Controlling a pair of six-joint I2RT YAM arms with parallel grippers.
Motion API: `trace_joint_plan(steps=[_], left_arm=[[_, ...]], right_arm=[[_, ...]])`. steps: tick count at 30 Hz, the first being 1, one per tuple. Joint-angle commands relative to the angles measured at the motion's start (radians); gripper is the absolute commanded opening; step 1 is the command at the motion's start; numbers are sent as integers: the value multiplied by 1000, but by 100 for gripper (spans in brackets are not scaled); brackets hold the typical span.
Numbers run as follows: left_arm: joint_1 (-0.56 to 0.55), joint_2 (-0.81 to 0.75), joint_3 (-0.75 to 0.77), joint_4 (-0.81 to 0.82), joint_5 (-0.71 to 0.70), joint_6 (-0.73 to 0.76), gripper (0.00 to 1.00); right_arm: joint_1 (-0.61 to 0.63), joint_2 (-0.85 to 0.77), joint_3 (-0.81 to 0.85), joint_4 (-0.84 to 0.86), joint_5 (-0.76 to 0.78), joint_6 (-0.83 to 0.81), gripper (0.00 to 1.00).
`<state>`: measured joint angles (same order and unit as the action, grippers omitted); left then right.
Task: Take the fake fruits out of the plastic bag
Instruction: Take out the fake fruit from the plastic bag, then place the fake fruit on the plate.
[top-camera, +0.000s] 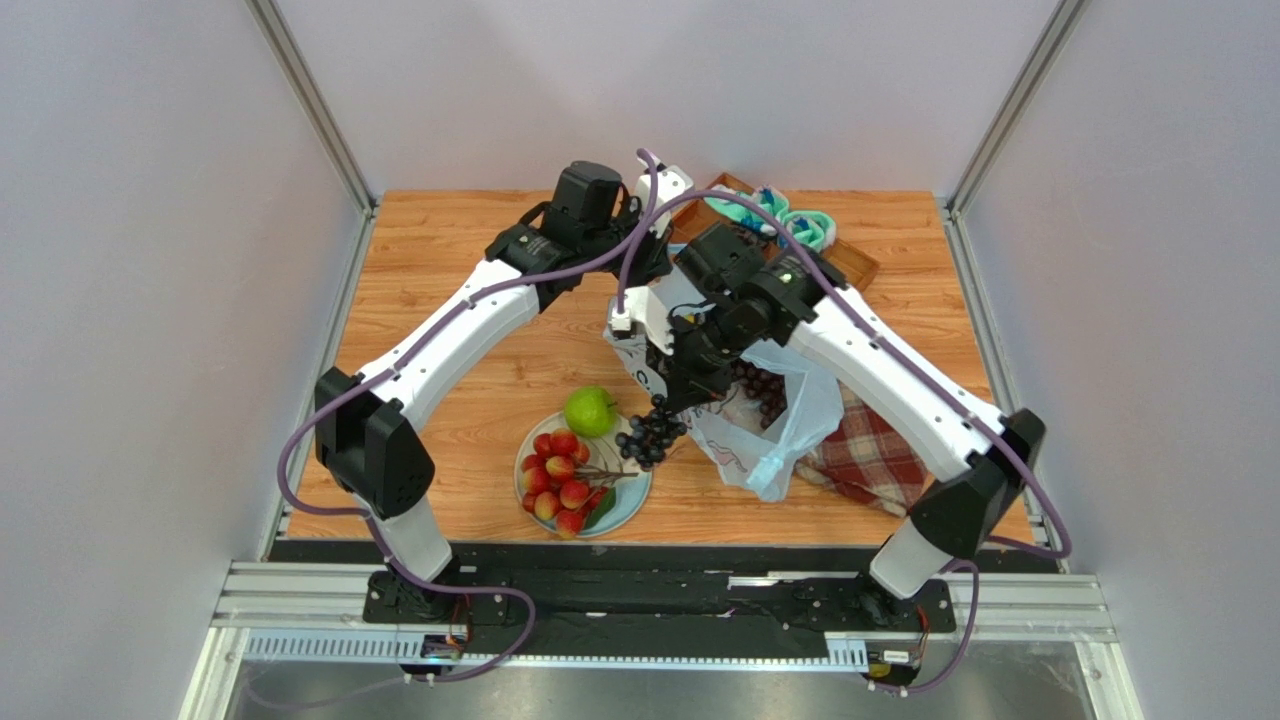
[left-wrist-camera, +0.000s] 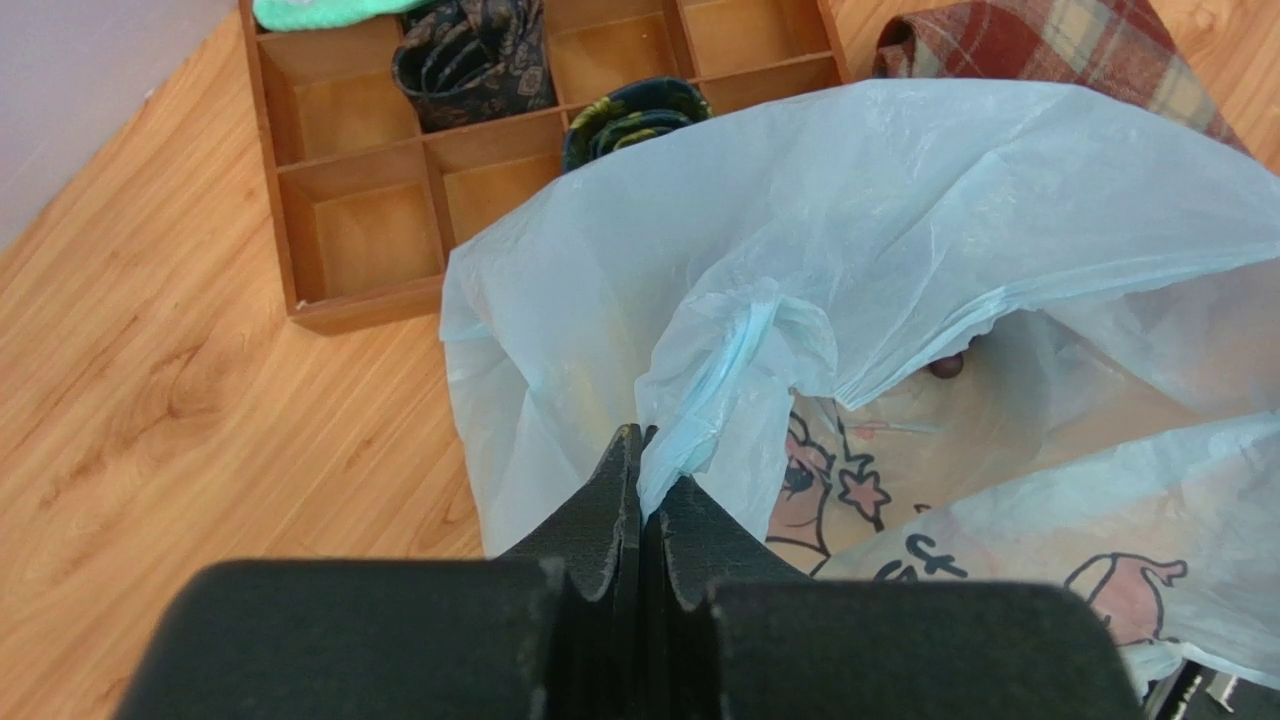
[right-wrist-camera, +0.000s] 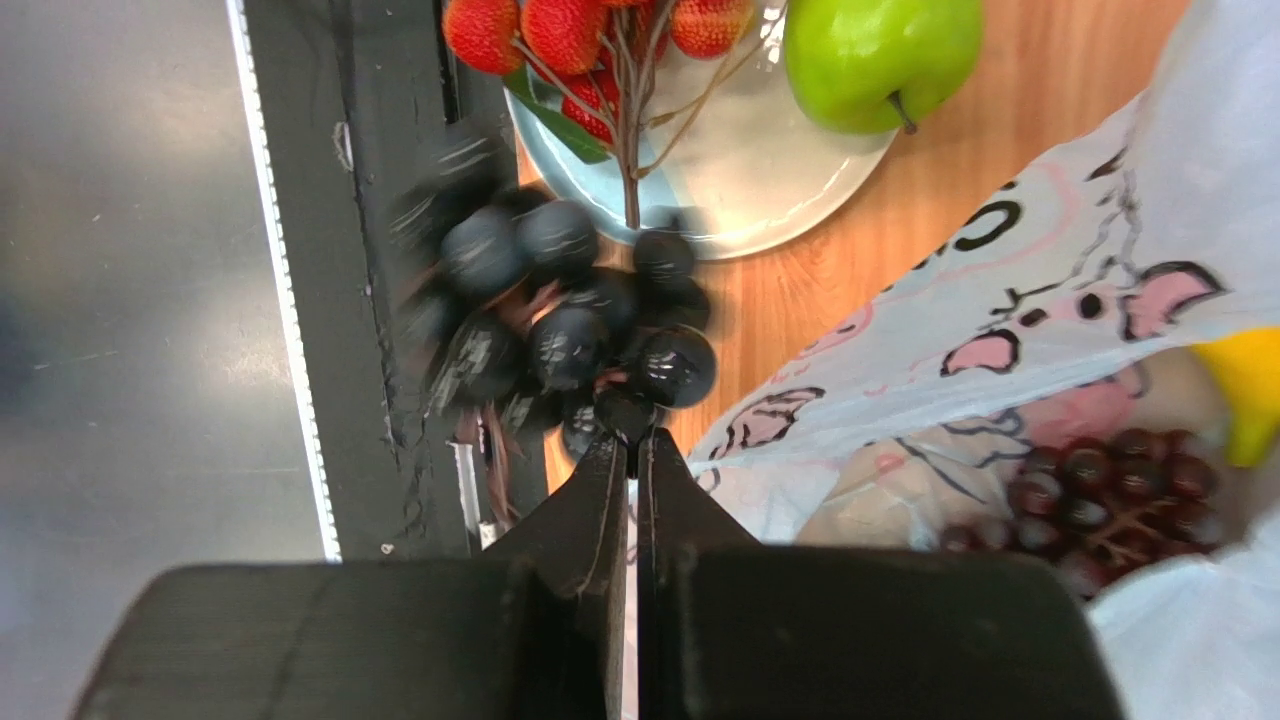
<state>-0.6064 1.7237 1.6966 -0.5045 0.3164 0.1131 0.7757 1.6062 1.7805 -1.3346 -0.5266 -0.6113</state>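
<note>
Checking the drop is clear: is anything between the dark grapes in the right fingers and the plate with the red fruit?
Nothing visible. The grapes hang from the right fingers at the plate's edge, outside the bag. The red fruit covers part of the plate, the apple sits at its rim, but bare room shows.

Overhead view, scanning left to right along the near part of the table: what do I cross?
First the red fruit cluster → black grape bunch → plastic bag → plaid cloth.
</note>
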Motion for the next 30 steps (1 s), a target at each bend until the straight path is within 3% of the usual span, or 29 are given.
trace_joint_plan(steps=[1, 17, 23, 30], left_arm=[[3, -6, 51, 20, 38, -35, 0], [2, -64, -12, 24, 43, -56, 0], [2, -75, -37, 17, 35, -49, 0], [2, -70, -23, 8, 42, -52, 0]], right_arm=[[-1, 37, -53, 77, 2, 131, 0], [-12, 216, -176, 262, 57, 74, 0], [-12, 304, -130, 250, 25, 94, 0], [-26, 276, -127, 236, 33, 25, 0]])
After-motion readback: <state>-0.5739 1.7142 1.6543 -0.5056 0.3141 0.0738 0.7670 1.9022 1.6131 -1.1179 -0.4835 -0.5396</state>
